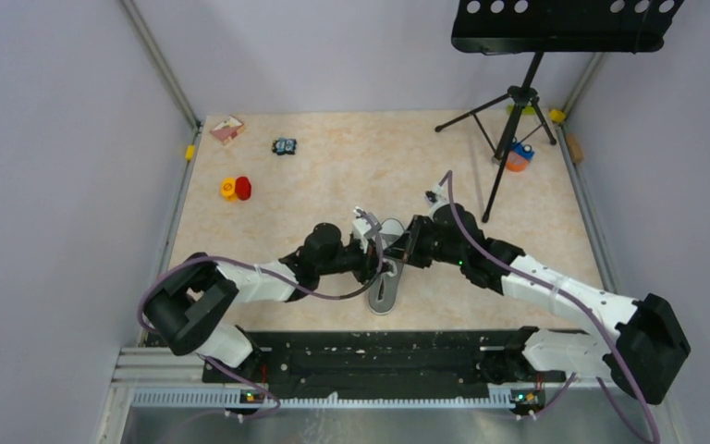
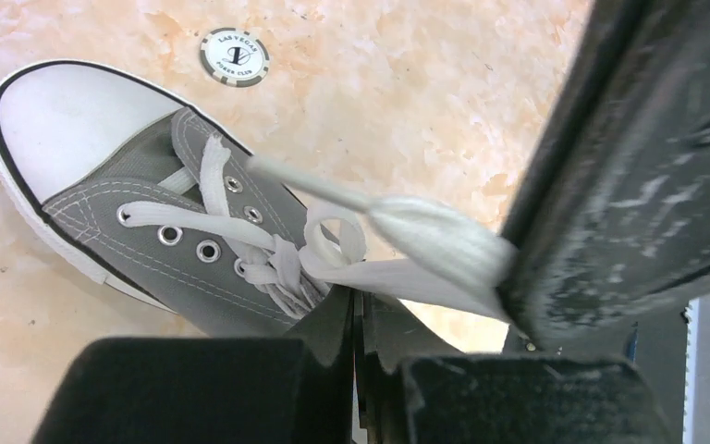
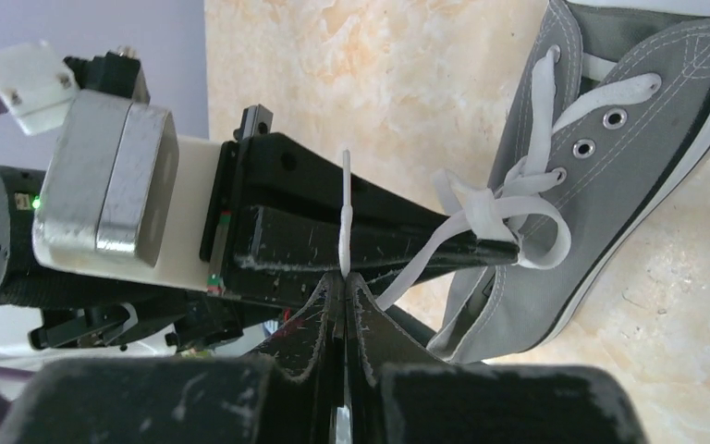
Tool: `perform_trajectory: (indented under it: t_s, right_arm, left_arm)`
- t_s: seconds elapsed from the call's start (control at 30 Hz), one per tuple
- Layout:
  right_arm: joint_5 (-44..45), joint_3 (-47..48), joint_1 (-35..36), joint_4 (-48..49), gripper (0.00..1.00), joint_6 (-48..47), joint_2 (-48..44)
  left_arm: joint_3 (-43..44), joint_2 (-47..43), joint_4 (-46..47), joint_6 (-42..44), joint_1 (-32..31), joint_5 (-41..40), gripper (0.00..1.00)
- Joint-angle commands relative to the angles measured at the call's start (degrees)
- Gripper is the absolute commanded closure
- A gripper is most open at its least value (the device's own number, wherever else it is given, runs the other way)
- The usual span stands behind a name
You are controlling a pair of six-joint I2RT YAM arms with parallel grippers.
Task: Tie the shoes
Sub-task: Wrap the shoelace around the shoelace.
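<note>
The grey sneaker (image 1: 384, 298) lies mid-table between both arms; its white toe cap (image 2: 74, 120) shows in the left wrist view, its side (image 3: 610, 176) in the right wrist view. The white laces (image 2: 240, 227) are knotted once, with a small loop (image 2: 335, 242) above the eyelets. My left gripper (image 2: 361, 310) is shut on a flat lace strand beside the shoe's opening. My right gripper (image 3: 342, 277) is shut on the other lace strand (image 3: 345, 208), whose end sticks up past the tips. The two grippers (image 1: 376, 262) (image 1: 405, 254) meet over the shoe, fingers crossing.
A poker chip (image 2: 234, 56) lies beside the front of the shoe. A music stand tripod (image 1: 518, 102) stands back right with an orange and blue object (image 1: 518, 155) by its leg. Red and yellow pieces (image 1: 236, 189), a small dark item (image 1: 284, 146) and a pink box (image 1: 227, 129) lie back left.
</note>
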Motion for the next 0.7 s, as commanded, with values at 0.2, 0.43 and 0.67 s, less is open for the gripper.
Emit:
perform_trajectory:
  t_s: [0.2,0.43,0.67]
  right_arm:
    - [-0.5,-2.1,0.5,-4.5,1.00,0.8,-7.1]
    - [0.9,-5.9,0.5,-6.3,1.00,1.1,-10.3]
    - [1.3,-10.2,0.5,-5.5,1.00,2.5,-11.0]
  left_arm:
    - [-0.3,0.6,5.3,-2.4,1.9,0.2,1.00]
    - [-1.4,-0.5,5.9,-2.9,3.0,1.0,1.00]
    - [-2.8,-0.8,7.4,-4.1,3.1,0.5,1.00]
